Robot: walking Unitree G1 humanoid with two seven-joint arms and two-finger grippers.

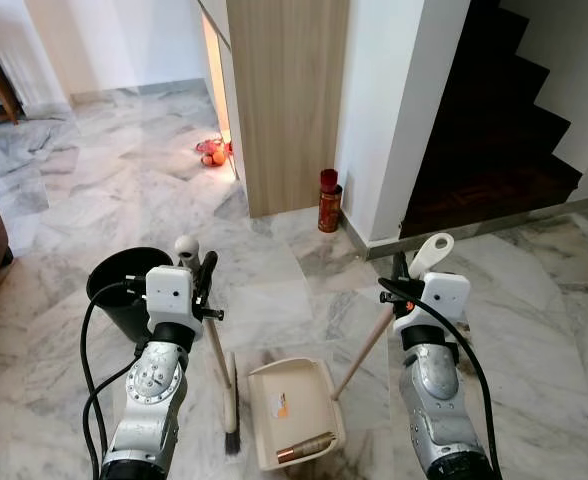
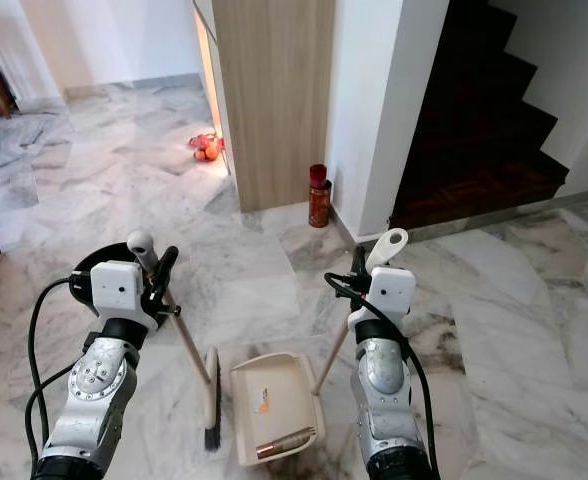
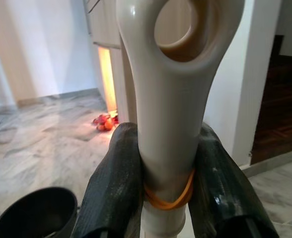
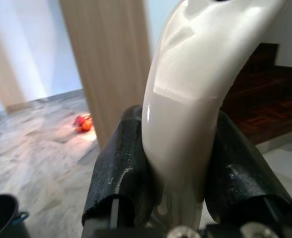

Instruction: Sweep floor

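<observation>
We see a cream dustpan (image 1: 292, 405) lying flat on the marble floor (image 1: 534, 300) between the two arms, with the broom (image 1: 230, 400) head just beside its left edge, bristles down on the floor. In the dustpan, a brown cylindrical item (image 1: 304, 449) lies near the front lip and a small orange scrap (image 1: 282, 407) sits mid-tray. The dustpan's wooden handle (image 1: 366, 347) slants up to the right and ends in a cream loop grip. The broom's pole rises from the head to a rounded cream top with a hanging hole; an orange rubber band (image 3: 168, 197) rings it just under the fingers. The left gripper (image 1: 206, 280) is clamped on the broom's top, both black fingers (image 3: 113, 183) pressed against the cream grip, no gap visible in the left wrist view. The right gripper (image 1: 402, 285) is closed around the dustpan handle's cream grip, fingers (image 4: 123, 173) tight on either side in the right wrist view. A black bucket (image 1: 124, 285) stands on the floor just behind the left arm. Farther back, a red can (image 1: 329, 200) stands at the foot of the white wall (image 1: 394, 110) beside a wood panel (image 1: 284, 100), and a small red-orange clump (image 1: 212, 152) lies on the floor left of that panel. A dark staircase (image 1: 494, 130) rises at the right.
</observation>
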